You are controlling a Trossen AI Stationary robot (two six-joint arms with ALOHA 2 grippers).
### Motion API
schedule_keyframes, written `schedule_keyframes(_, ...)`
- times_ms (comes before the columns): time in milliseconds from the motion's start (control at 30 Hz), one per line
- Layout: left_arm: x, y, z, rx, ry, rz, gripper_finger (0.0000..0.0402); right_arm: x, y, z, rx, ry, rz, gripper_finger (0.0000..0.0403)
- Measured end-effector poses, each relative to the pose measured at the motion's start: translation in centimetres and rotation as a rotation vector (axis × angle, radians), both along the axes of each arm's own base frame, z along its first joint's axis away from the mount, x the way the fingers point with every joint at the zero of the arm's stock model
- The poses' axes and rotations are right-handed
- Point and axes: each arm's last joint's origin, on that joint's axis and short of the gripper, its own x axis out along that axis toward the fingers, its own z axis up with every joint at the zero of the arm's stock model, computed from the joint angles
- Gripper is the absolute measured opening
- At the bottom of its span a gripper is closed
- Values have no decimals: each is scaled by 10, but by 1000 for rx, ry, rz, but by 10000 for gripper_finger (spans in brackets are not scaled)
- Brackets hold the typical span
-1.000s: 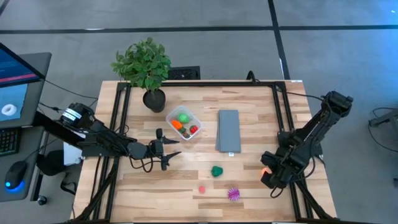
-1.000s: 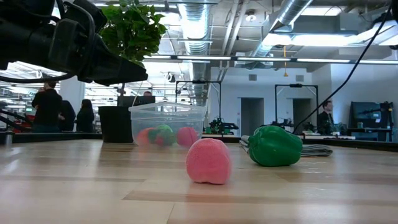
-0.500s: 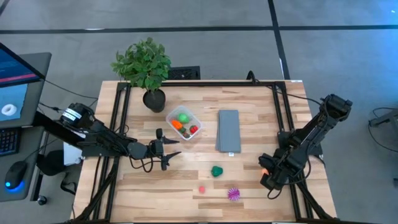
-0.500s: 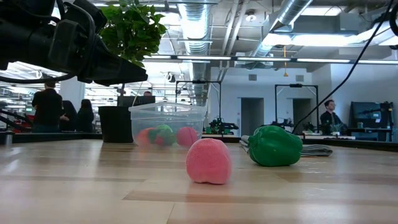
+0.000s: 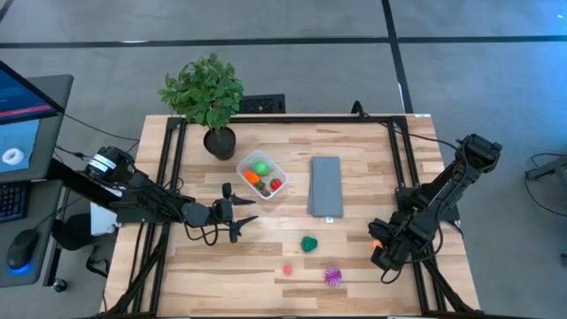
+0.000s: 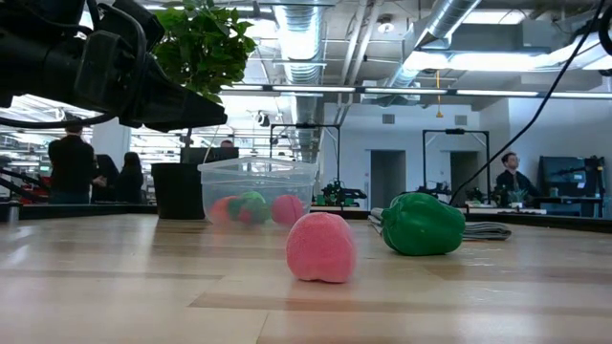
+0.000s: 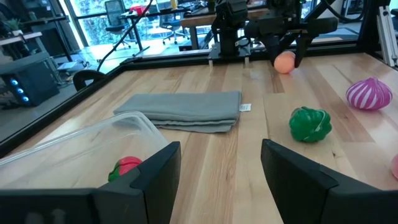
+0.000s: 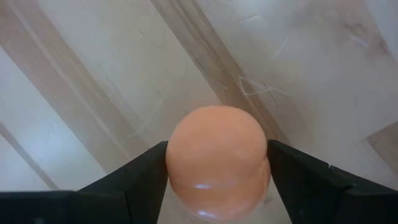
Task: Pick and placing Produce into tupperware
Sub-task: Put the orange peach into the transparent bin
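The clear tupperware [image 5: 261, 175] stands on the table near the plant and holds a green ball, an orange carrot and a red piece. It also shows in the low view [image 6: 256, 189]. A dark green piece [image 5: 308, 243], a pink piece [image 5: 287, 268] and a spiky purple ball [image 5: 332, 276] lie on the table toward the near edge. My right gripper [image 5: 379, 241] is at the table's right side, shut on the orange ball [image 8: 217, 162]. My left gripper [image 5: 246, 211] is open and empty, held level left of the tupperware. My right gripper pinches the orange ball by its two opposite sides [image 8: 177, 163] between its two fingers [image 8: 134, 183]. The fingers point down at the table from above. The ball is close to the tabletop; whether it rests on the table, I cannot tell.
A folded grey cloth [image 5: 325, 186] lies right of the tupperware. A leafy plant in a black pot [image 5: 218, 140] stands at the far left. Black frame rails run along the table's left and right sides. People stand in the room behind the table.
My right gripper, shut on the orange ball, has lowered a little. My left gripper has kept still.
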Motion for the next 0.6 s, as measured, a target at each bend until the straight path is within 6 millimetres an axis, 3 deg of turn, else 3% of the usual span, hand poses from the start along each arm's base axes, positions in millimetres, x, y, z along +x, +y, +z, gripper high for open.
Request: schedule_keyframes(600,0,0,-2,2,17,1,213,2,3,1,28,-26,1,265)
